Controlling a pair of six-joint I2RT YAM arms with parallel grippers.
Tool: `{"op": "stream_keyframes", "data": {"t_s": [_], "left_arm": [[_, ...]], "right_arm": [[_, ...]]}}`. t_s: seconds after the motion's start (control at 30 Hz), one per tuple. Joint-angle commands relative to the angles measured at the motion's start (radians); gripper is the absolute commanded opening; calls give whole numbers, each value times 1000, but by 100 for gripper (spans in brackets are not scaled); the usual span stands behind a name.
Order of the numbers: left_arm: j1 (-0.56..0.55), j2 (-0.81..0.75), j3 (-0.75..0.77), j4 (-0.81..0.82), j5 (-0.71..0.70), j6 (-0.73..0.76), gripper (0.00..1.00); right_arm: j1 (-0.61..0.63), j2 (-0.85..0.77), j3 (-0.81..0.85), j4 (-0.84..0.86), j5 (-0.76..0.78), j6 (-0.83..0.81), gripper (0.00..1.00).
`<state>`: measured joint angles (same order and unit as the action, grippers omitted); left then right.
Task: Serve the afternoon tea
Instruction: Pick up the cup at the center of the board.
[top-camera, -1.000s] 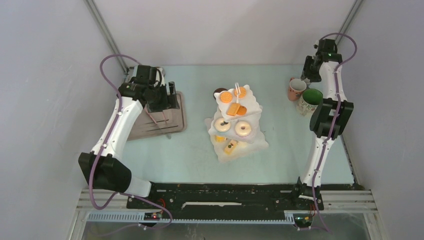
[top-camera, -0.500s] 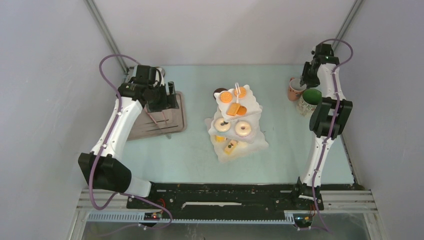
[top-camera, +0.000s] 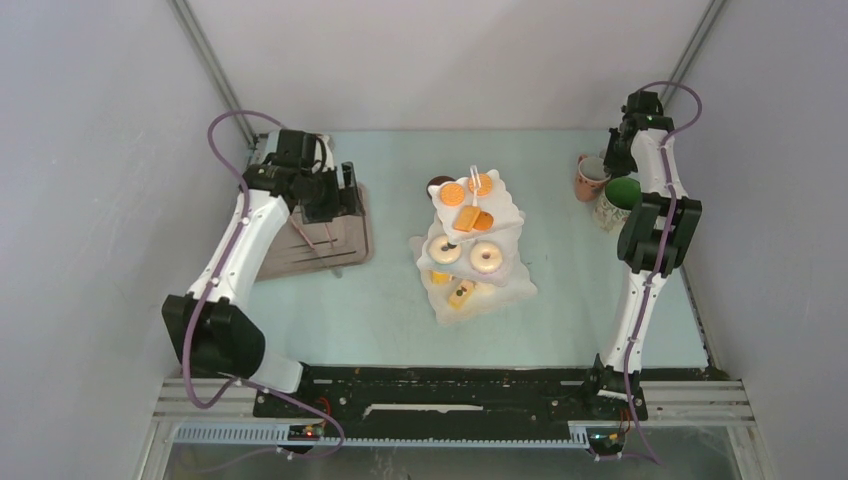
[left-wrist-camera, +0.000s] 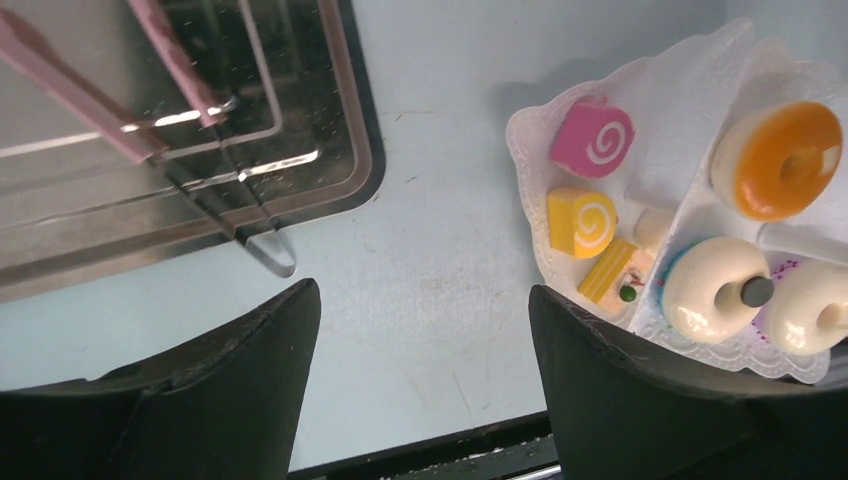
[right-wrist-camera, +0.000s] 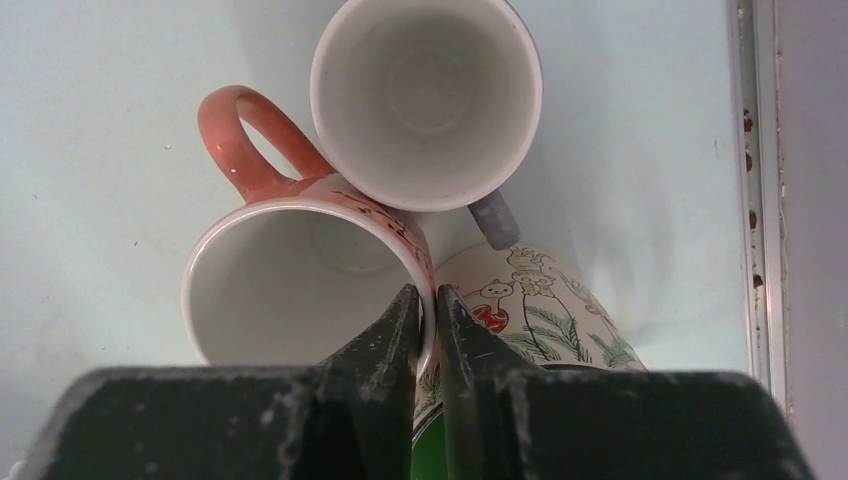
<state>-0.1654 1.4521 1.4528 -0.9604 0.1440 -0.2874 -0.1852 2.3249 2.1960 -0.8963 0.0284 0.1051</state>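
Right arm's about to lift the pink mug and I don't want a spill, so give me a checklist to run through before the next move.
1. Right gripper on pink mug rim: ok, one finger inside, one outside, pinched on the wall.
2. Pink mug upright: ok.
3. Room around it: not ok, small pale mug and green-inside mug sit tight against it.
4. Left gripper out of the way: ok, open, empty, far from the mugs.
5. Landing spot for the mug: cannot tell.
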Motion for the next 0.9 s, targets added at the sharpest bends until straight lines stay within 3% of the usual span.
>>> {"op": "stream_keyframes", "data": {"t_s": [0.0,0.2,0.37,0.6,0.73,0.87], "left_arm": [[21,86,12,136,142,-38,82],[38,320,84,332,325,-175,73],[32,508,147,556,377,-345,70],[-27,731,349,777,295,-524,69],[-80,833,493,743,190,-581,70],[-119,890,512,727,89,-621,72]], "right_arm": [[14,18,1,19,7,16,12],[33,-15,-10,19,-15,29,0],[39,-60,-31,30,-43,65,0],[46,-194,-117,50,-114,154,0],[53,-288,-205,76,-136,163,0],[51,-376,-262,113,-162,184,0]]}}
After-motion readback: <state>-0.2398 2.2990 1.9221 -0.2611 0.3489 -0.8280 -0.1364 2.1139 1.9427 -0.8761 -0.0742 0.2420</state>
